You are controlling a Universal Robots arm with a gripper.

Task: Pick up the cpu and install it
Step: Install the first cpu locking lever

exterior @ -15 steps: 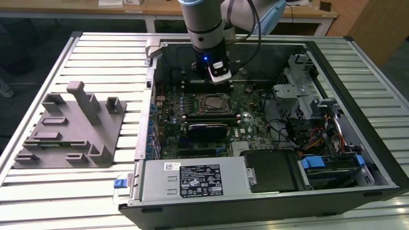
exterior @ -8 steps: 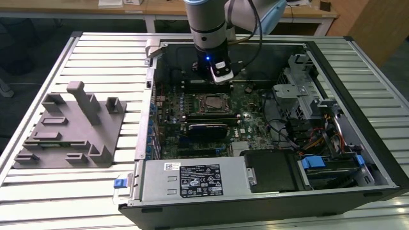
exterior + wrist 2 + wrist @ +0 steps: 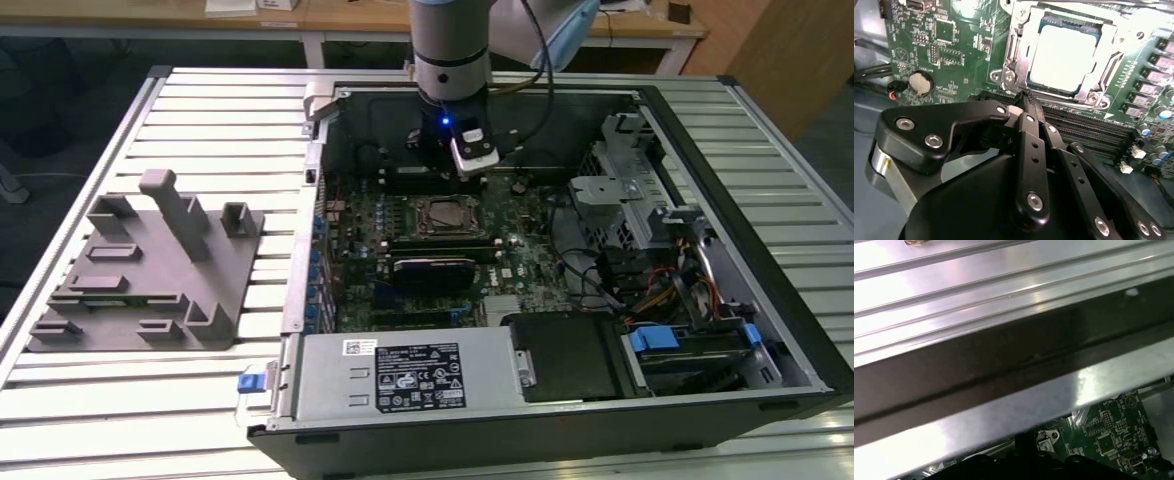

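Hovering with fingers together, empty, end effector just short of cpu already seated in socket; install step apparently done.

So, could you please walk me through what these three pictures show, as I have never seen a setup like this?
Gladly. The exterior view looks down on a metal slatted table carrying an open computer case. A robot arm reaches into it from above. On the exterior view's left sits a grey plastic fixture block.

The other two pictures come from cameras riding on the arm's wrist. In the second wrist view, the black linkage in the foreground is the claw, its fingers drawn together with nothing between them. Just beyond it, the cpu, a pale silver square, lies inside the metal-framed socket on the green motherboard. So the chip appears already placed. The first wrist view shows the case's wall and some motherboard.
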